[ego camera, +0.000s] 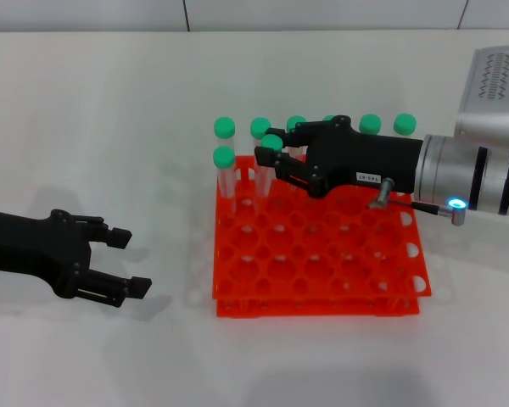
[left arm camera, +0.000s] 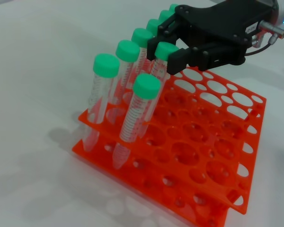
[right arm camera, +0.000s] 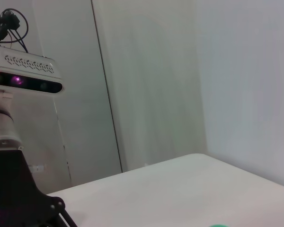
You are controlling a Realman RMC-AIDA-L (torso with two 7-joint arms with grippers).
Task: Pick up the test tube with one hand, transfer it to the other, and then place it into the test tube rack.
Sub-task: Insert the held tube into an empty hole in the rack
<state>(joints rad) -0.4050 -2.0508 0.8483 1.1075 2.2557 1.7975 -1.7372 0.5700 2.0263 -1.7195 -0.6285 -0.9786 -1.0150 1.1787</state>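
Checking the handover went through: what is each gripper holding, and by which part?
Right gripper grips the test tube just under its green cap; left gripper is open, empty.

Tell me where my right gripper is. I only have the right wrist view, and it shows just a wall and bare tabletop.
Observer: The right gripper is over the far left part of the bright orange-red square plastic rack, shut on a slim clear tube with a green screw cap.
Operator: Is that tube in a hole?
Observer: Yes, though in the left wrist view its lower end is hidden behind another green-capped tube standing in the rack.
Operator: And the left gripper?
Observer: The left gripper is open and empty, low over the table to the left of the rack.
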